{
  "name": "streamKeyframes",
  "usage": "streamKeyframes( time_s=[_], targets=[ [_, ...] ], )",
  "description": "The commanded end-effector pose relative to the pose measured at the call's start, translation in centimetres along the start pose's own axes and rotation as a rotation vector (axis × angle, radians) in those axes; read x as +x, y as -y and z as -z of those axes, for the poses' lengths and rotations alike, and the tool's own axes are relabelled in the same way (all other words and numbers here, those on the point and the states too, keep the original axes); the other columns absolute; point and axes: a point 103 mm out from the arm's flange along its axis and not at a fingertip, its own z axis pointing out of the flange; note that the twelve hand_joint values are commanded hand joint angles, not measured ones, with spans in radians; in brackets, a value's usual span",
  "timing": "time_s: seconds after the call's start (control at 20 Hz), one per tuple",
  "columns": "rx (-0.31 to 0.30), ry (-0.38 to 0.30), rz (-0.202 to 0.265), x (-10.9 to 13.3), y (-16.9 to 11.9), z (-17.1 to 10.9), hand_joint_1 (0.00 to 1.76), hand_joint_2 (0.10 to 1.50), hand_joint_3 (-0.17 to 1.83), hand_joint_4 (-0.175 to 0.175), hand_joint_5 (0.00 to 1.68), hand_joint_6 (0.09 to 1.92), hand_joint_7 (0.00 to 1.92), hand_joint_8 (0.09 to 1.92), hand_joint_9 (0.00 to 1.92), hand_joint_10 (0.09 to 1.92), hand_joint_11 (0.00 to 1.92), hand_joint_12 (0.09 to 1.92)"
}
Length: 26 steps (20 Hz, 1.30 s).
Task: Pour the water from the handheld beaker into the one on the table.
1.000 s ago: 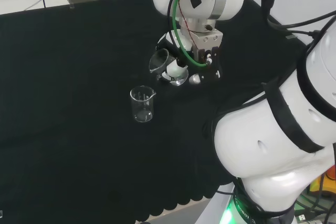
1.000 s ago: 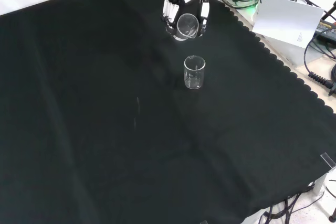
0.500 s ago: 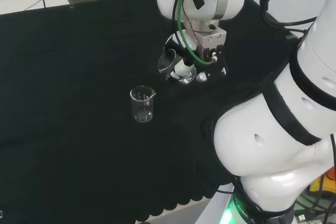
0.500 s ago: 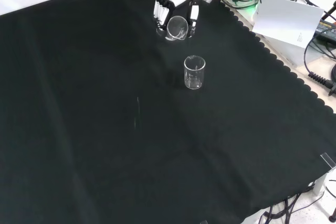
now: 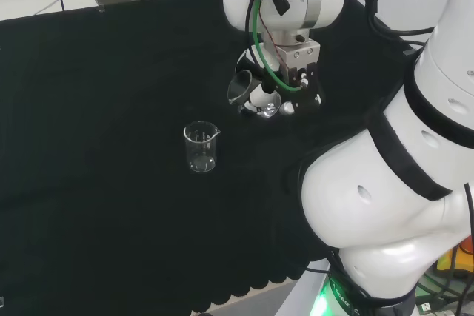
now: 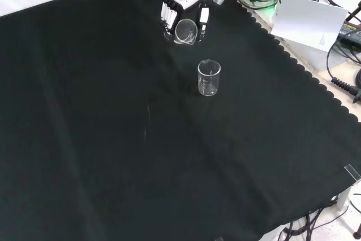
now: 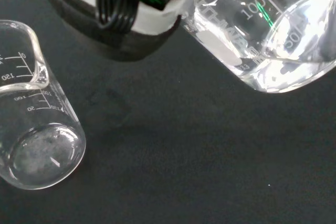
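On the black-clothed desk [image 5: 89,183], seen from the head camera, an upright beaker [image 5: 201,147] stands alone at the left, its mouth open to receive a pour. It looks empty in the wrist view, where only a faint bloom shows on its base. To its right and a little farther back, the robot's hand [image 5: 261,98] carries the handheld beaker [image 5: 238,88] clear of the cloth, fingers [image 6: 167,13] curled round the glass on both sides. The vessel is tipped, its spout aimed toward the waiting beaker, a hold that suits a pour. The two stand apart, though, and no stream shows between them. The wrist camera shows water pooled in the tilted beaker's lower corner, so some, at least, is yet to go across. At the far right rise the arm's own white links [image 5: 392,205], which mask the desk beyond. How much water the held beaker contains is hard to gauge through clear glass, and the palm's contact with it is hidden behind the fingers.
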Motion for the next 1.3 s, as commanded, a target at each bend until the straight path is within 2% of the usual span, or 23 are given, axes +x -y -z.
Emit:
streamKeyframes(
  time_s=[0.05, 0.45, 1.3],
  targets=[
    [0.002, 0.02, 0.015, 0.9, 0.2, -0.2, 1.31, 1.02, -0.17, -0.103, 1.33, 0.35, 1.63, 0.09, 1.45, 0.74, 1.29, 0.88],
    [-0.006, 0.073, 0.045, 2.9, 0.5, -0.4, 1.31, 1.02, -0.17, -0.106, 1.33, 0.35, 1.63, 0.09, 1.45, 0.75, 1.29, 0.88],
    [-0.028, 0.189, 0.068, 5.8, 0.6, -1.0, 1.32, 1.02, -0.17, -0.112, 1.33, 0.35, 1.63, 0.09, 1.45, 0.76, 1.28, 0.89]
  ],
)
